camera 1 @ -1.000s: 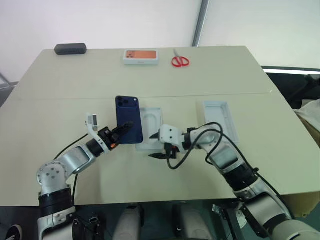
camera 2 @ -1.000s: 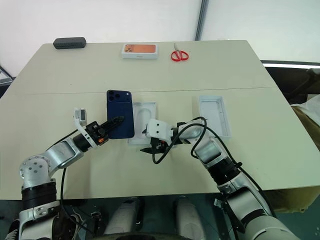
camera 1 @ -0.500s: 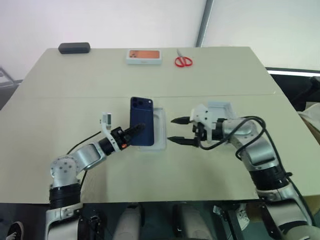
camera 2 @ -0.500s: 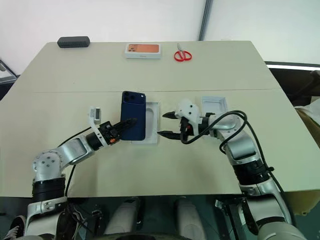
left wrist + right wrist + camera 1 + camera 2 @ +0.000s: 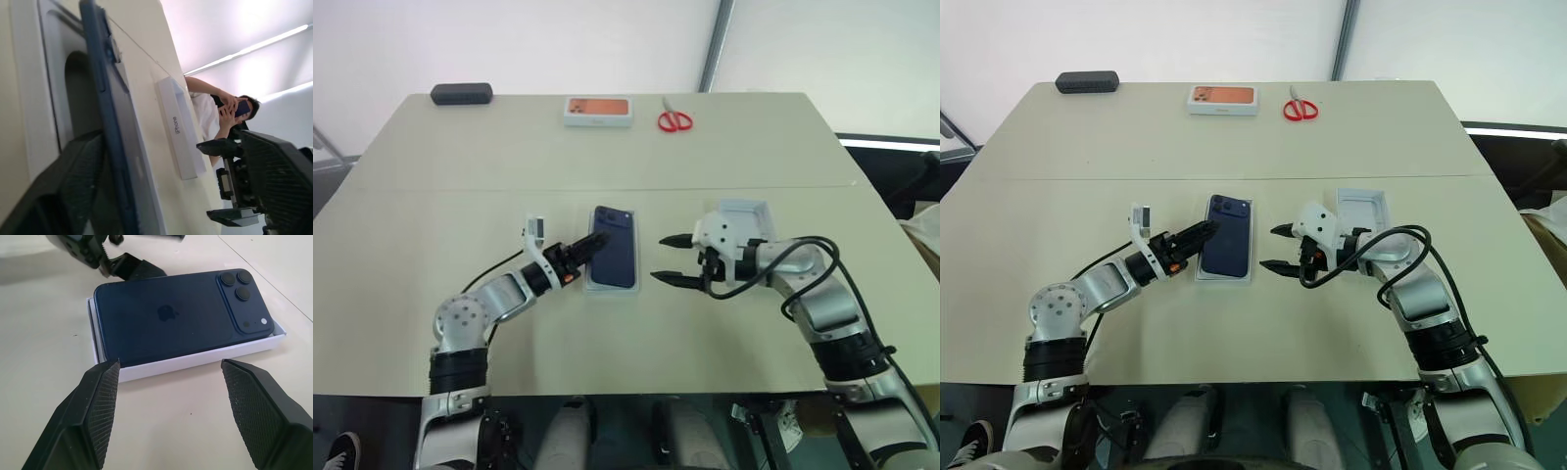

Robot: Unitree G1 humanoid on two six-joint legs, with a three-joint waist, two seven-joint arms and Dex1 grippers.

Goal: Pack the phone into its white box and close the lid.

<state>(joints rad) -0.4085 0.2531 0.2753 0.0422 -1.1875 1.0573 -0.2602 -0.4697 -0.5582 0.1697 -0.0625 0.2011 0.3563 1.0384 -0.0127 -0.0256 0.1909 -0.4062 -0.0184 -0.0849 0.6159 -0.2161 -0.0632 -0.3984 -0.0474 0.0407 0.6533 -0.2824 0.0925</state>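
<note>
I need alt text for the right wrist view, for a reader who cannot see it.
A dark navy phone lies back up on the white box, camera cluster at the far right corner. The right gripper is open, its two black fingers spread in front of the box; the left gripper is at the phone's far edge.
</note>
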